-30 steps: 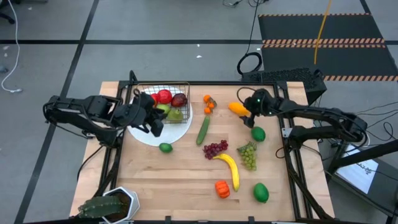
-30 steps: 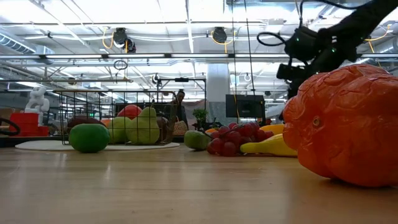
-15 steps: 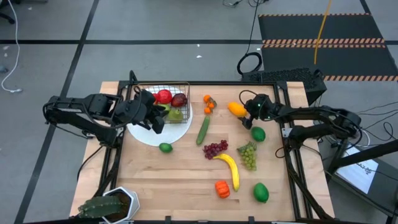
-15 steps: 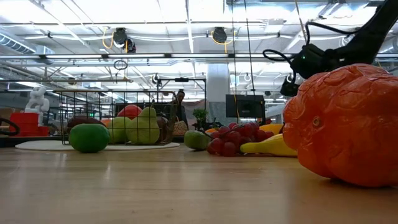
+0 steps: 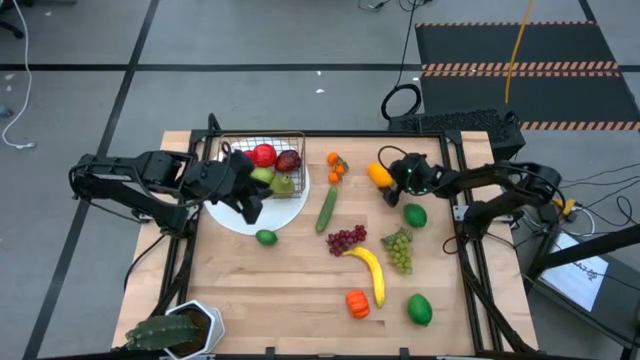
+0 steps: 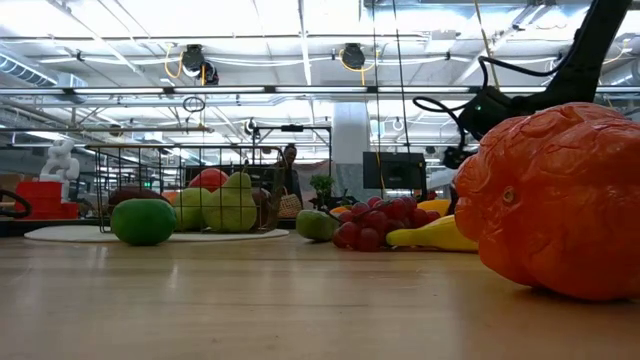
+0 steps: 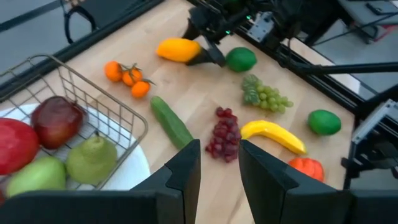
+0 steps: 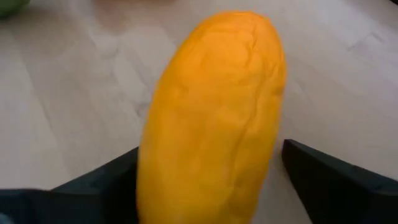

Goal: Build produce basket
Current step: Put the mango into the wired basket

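Right claw (image 5: 390, 183) wide, 2 fingers straddling mango (image 5: 379, 174) at bench (image 5: 300, 290) rear right, its long axis running forward between them; left claw (image 5: 247, 200), narrow and empty, hangs by wire basket (image 5: 262, 147), well apart.

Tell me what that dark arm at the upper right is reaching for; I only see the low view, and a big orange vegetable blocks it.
Observer: The right hand straddles a yellow-orange mango lying on the table.
Visitor: Squeezing it?
Observer: Not visibly; the right wrist view shows bare table between the mango and one finger.
Visitor: And the other arm?
Observer: The left hand hovers nearly closed and empty beside the basket, which stands on a white plate.
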Controlling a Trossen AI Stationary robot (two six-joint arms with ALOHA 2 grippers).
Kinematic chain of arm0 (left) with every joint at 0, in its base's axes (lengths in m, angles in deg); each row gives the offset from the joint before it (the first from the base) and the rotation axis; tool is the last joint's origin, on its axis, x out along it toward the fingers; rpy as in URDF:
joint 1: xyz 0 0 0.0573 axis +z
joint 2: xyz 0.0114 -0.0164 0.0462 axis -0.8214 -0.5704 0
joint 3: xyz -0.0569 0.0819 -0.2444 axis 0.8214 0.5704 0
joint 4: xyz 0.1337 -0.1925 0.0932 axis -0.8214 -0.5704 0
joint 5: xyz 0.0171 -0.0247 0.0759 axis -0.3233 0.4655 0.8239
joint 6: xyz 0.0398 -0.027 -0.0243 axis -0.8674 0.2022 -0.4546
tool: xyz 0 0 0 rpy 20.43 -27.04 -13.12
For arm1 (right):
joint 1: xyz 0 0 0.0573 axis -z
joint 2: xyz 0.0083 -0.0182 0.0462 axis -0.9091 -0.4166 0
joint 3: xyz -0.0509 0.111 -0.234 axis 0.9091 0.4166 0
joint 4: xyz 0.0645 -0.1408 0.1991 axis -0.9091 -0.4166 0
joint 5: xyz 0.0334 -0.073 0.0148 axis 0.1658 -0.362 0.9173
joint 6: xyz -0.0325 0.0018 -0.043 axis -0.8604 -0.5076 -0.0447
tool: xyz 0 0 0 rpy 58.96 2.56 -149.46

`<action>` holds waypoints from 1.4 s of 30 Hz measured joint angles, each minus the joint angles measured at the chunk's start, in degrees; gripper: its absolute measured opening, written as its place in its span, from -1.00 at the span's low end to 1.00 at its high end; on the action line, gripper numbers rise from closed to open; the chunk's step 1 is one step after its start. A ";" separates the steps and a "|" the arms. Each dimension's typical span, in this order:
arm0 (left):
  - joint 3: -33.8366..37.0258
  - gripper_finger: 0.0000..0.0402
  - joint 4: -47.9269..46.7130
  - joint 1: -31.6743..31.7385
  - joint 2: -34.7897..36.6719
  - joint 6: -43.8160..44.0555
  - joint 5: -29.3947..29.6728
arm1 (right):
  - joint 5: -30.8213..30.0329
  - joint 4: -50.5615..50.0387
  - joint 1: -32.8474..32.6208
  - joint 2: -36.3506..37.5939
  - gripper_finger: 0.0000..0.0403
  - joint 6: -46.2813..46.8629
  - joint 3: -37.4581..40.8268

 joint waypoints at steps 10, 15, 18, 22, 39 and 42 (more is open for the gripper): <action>0.00 -0.46 1.01 1.40 0.00 -1.99 -0.46 | 1.01 -0.23 0.00 0.92 0.02 5.11 0.00; 0.00 -0.46 3.81 2.80 0.00 -1.91 -0.16 | 3.23 -0.35 -0.07 3.75 0.03 6.02 0.07; 0.00 -0.46 4.57 3.55 0.00 -1.68 0.42 | 6.21 -0.31 -0.06 6.01 0.08 7.04 0.06; 0.00 -0.46 5.24 4.28 0.00 -1.53 2.77 | 11.60 0.07 -0.07 10.03 0.07 12.57 0.04; 0.00 -0.46 6.32 6.51 0.00 -1.86 7.88 | 26.36 10.09 -0.41 31.36 0.04 37.73 0.01; 0.00 -0.46 6.26 6.51 0.00 -2.36 7.80 | 26.33 9.51 -2.05 34.20 0.03 40.26 -1.52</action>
